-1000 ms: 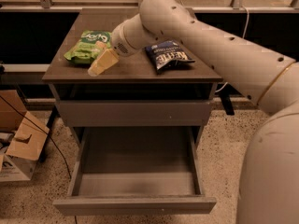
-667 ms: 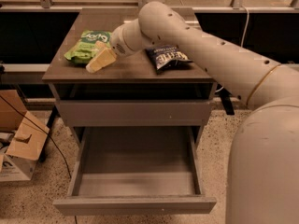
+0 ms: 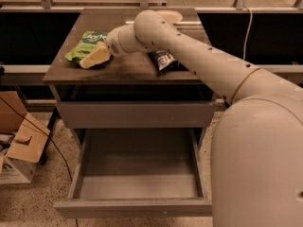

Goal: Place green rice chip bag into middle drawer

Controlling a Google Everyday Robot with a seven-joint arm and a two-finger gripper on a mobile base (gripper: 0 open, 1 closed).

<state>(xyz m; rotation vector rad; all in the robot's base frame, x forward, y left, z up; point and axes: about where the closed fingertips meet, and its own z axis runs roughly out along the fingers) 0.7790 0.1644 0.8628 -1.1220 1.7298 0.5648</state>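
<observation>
The green rice chip bag (image 3: 84,45) lies on the dark cabinet top (image 3: 128,67), at its left side. My gripper (image 3: 93,56) reaches over from the right and sits at the bag's front right edge, low over the top. The middle drawer (image 3: 137,174) is pulled open below, a shallow grey box with nothing in it. My arm (image 3: 199,56) stretches across the cabinet top from the right.
A dark blue Kettle bag (image 3: 163,59) lies on the cabinet top, partly behind my arm. A pale plate (image 3: 171,16) sits at the back. Cardboard boxes (image 3: 16,141) and a black cable lie on the floor at left. The top drawer (image 3: 137,113) is shut.
My gripper and arm have moved left across the cabinet top, toward the green bag. The view has not shifted. The bags have not moved.
</observation>
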